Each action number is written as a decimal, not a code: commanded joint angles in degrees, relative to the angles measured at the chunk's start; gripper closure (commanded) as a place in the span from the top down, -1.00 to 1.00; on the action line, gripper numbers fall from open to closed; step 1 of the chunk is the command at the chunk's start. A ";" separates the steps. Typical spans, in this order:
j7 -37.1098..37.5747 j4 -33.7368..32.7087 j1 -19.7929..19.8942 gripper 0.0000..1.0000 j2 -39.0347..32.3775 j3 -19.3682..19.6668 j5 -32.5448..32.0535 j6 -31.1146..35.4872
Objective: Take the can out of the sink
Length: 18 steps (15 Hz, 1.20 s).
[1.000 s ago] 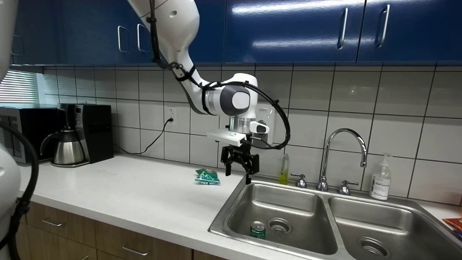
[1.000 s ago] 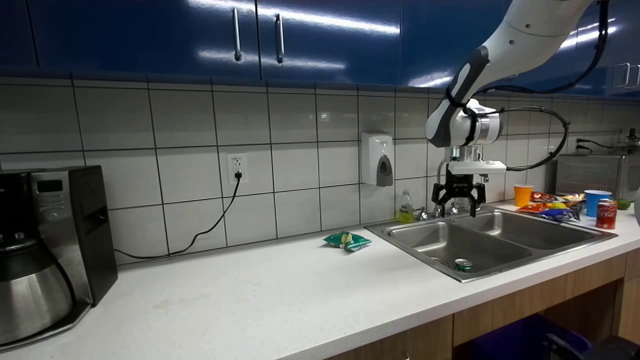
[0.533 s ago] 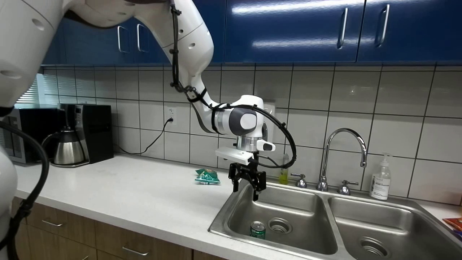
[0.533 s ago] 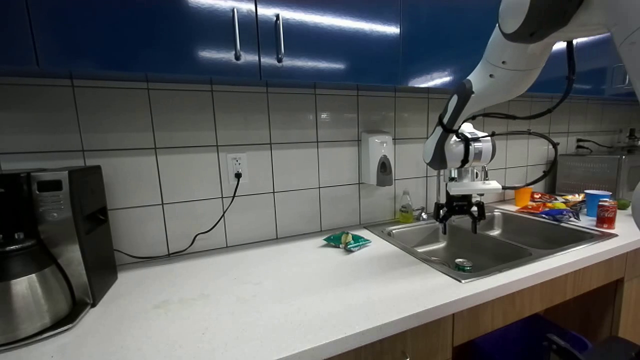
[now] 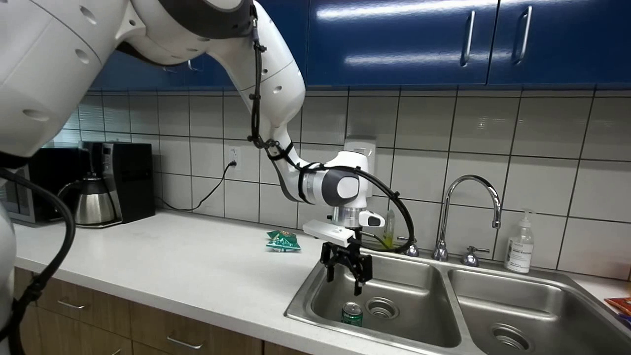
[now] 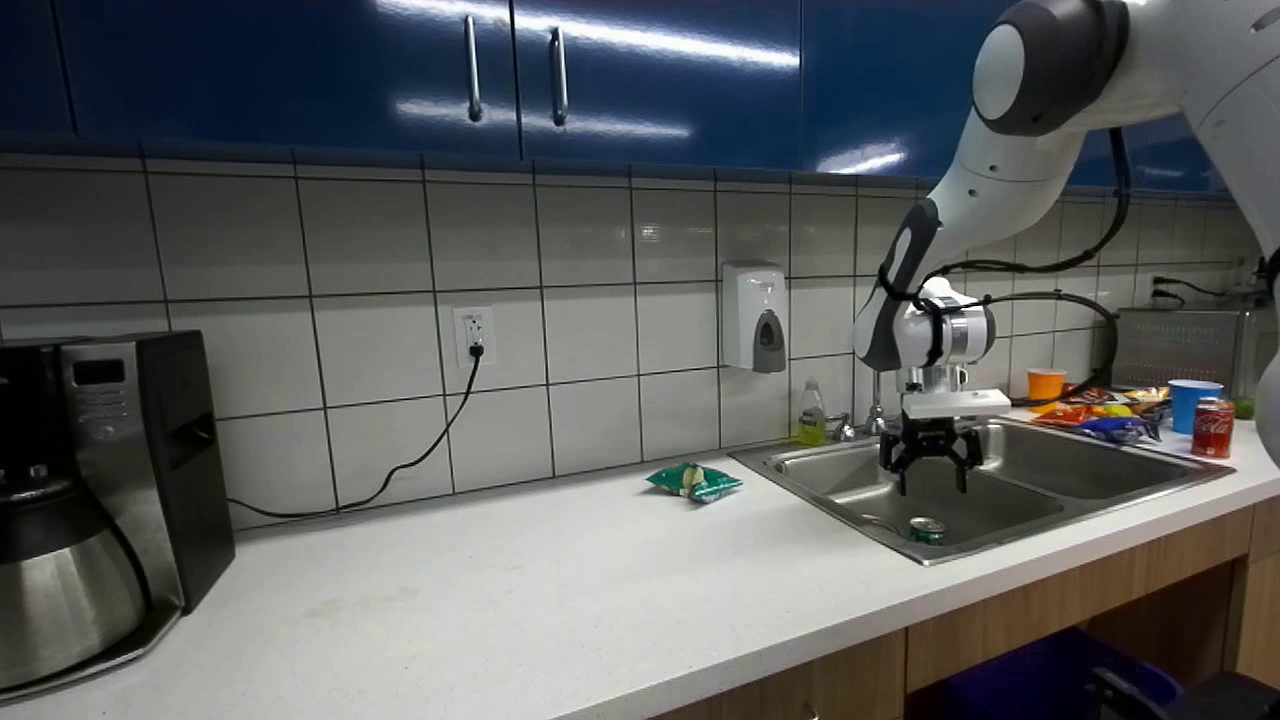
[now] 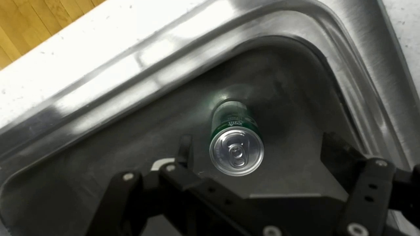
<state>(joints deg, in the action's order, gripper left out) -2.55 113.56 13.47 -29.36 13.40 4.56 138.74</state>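
Observation:
The green can (image 5: 352, 314) stands upright on the floor of the steel sink's (image 5: 456, 305) basin, near the front wall, beside the drain. It also shows in an exterior view (image 6: 927, 530), partly hidden by the sink's edge. My gripper (image 5: 344, 282) is open and empty, pointing down over the same basin, above the can and apart from it. It shows in an exterior view (image 6: 932, 484) too. In the wrist view the can's silver lid (image 7: 236, 150) lies between the spread fingers (image 7: 258, 151), nearer the left finger.
A faucet (image 5: 446, 212) and a pump bottle (image 5: 520, 249) stand behind the sink. A yellow-green soap bottle (image 6: 811, 420) is at its back corner. A green snack bag (image 6: 695, 482) lies on the counter. A red can (image 6: 1212, 430) and a blue cup (image 6: 1193, 400) stand beyond the sink.
My gripper has come down from above the sink's back corner toward the front, now into the near basin's space over the can. It stays open. The can has not moved.

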 commanded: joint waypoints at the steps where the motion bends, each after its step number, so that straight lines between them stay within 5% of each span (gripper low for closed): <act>1: 0.40 -2.40 2.35 1.00 -3.20 -1.33 0.75 1.37; 18: 1.46 -7.72 2.74 1.00 -13.18 -2.36 0.38 6.89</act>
<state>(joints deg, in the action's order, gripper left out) -2.23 108.00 15.00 -40.69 12.10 4.61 144.82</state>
